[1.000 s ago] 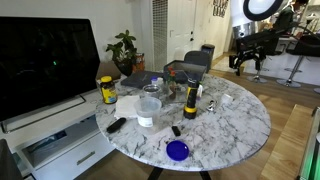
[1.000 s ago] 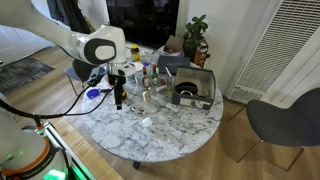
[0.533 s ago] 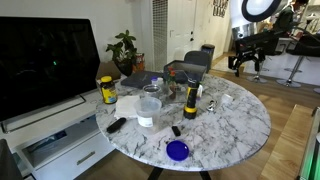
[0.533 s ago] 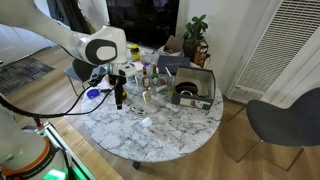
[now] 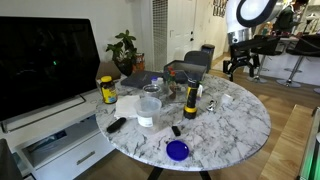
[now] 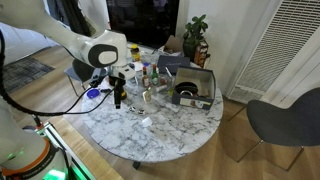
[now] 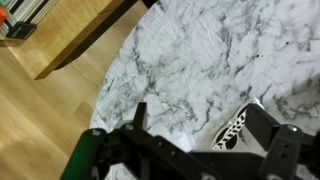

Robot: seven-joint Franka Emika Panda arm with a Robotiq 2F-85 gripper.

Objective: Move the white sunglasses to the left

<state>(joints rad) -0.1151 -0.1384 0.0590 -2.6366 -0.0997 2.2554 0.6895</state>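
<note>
White sunglasses [image 5: 208, 103] are lying on the marble counter [image 5: 240, 126], just beside the yellow-and-black flashlight [image 5: 189, 100], on the flashlight's side facing the hand. They are too small to tell which way they are pointing. The hand [image 5: 240, 66] is hanging above the counter's rim nearest the robot, well apart from the flashlight and touching nothing. In the wrist view the hand [image 7: 195, 128] is showing its fingers [image 7: 139, 118] spread wide with nothing between them, over the counter [image 7: 200, 50] near the rim and the wood floor [image 7: 40, 110]. A blue dish [image 5: 177, 150] is sitting near the counter's front edge, apart from the flashlight.
</note>
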